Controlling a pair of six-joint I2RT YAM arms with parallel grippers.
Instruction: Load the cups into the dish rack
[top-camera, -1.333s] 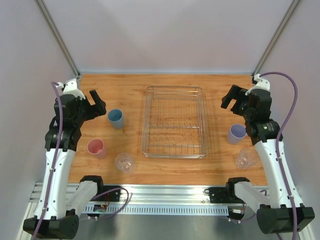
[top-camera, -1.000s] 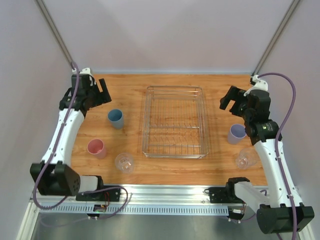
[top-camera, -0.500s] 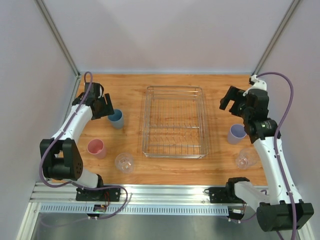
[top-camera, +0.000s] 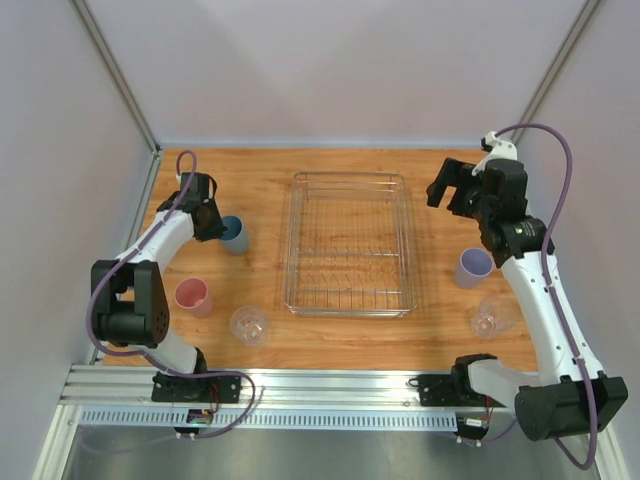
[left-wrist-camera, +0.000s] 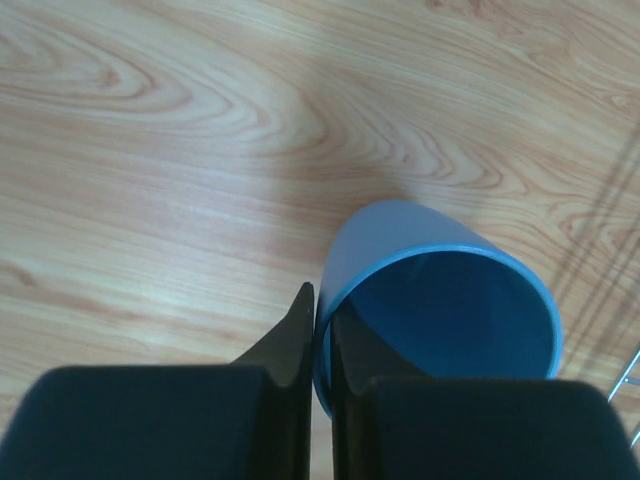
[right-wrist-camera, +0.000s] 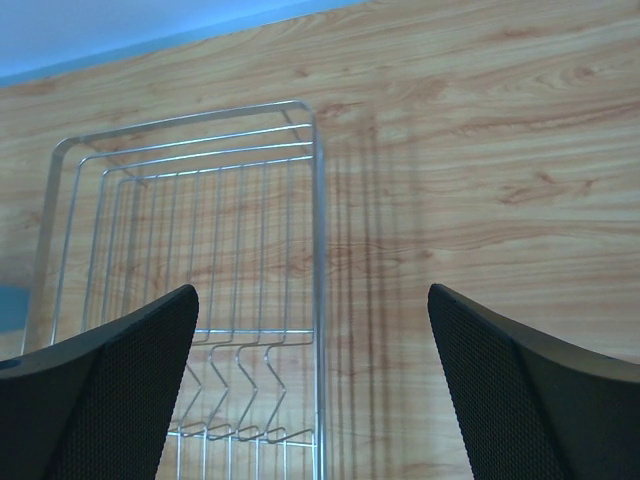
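The blue cup (top-camera: 234, 236) stands upright left of the dish rack (top-camera: 292, 240). My left gripper (top-camera: 213, 222) is shut on the blue cup's near rim, one finger inside and one outside, as the left wrist view shows at the gripper (left-wrist-camera: 320, 312) and cup (left-wrist-camera: 440, 300). A pink cup (top-camera: 191, 296) and a clear cup (top-camera: 249, 325) stand at the front left. A lavender cup (top-camera: 473, 268) and another clear cup (top-camera: 492, 317) stand right of the rack. My right gripper (top-camera: 447, 192) hovers open by the rack's far right corner, holding nothing. The rack holds no cups.
In the right wrist view the open gripper (right-wrist-camera: 311, 292) looks down on the rack's right rim (right-wrist-camera: 317, 200) and bare wood beside it. Grey walls close in the table on three sides, with metal posts at the back corners.
My left arm has swung in and down to the blue cup and its jaws have shut on the rim. My right gripper has shifted a little back and toward the rack.
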